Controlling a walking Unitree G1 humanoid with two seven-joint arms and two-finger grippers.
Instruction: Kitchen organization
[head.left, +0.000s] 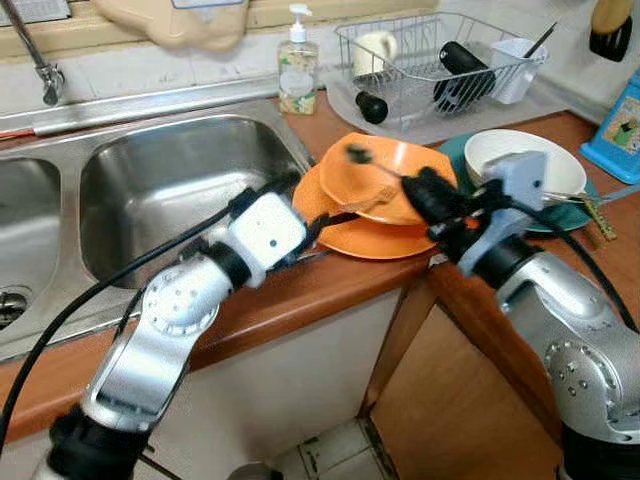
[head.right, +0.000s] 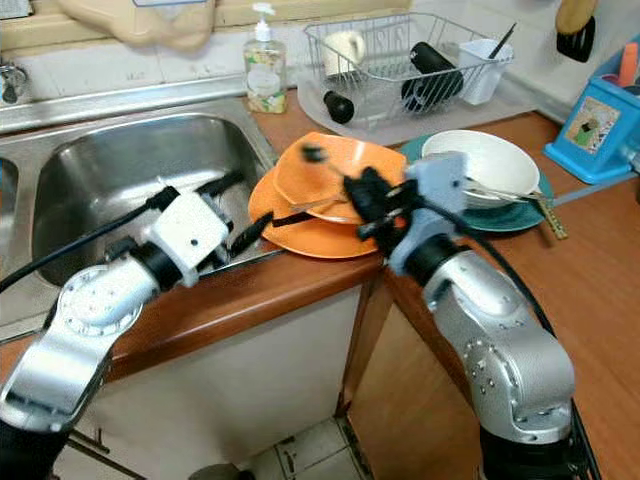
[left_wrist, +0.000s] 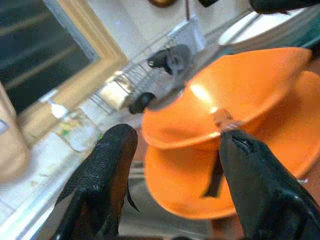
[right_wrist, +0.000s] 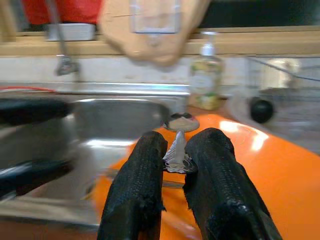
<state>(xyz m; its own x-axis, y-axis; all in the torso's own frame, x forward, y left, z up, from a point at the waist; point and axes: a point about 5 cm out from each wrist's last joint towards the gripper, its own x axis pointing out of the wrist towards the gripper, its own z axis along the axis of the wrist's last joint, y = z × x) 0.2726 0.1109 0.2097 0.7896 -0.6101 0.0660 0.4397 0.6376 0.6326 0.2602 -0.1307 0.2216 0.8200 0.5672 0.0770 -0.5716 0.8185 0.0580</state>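
An orange bowl (head.left: 390, 165) sits on an orange plate (head.left: 370, 238) on the wooden counter, just right of the sink. My right gripper (head.left: 418, 190) hovers over the bowl's right rim, shut on the handle of a metal spoon (head.left: 358, 154). In the right wrist view the spoon (right_wrist: 180, 122) sticks out between the two fingers (right_wrist: 137, 175), its head above the bowl. My left gripper (head.left: 322, 200) is open at the plate's left edge; in the left wrist view its fingers (left_wrist: 107, 165) frame the orange bowl (left_wrist: 235, 95) without touching it.
A steel sink (head.left: 170, 190) lies on the left. A white bowl (head.left: 520, 160) on a teal plate stands right of the orange dishes. Behind are a wire dish rack (head.left: 440, 60) with cups, a soap bottle (head.left: 297, 65) and a blue box (head.left: 620, 125).
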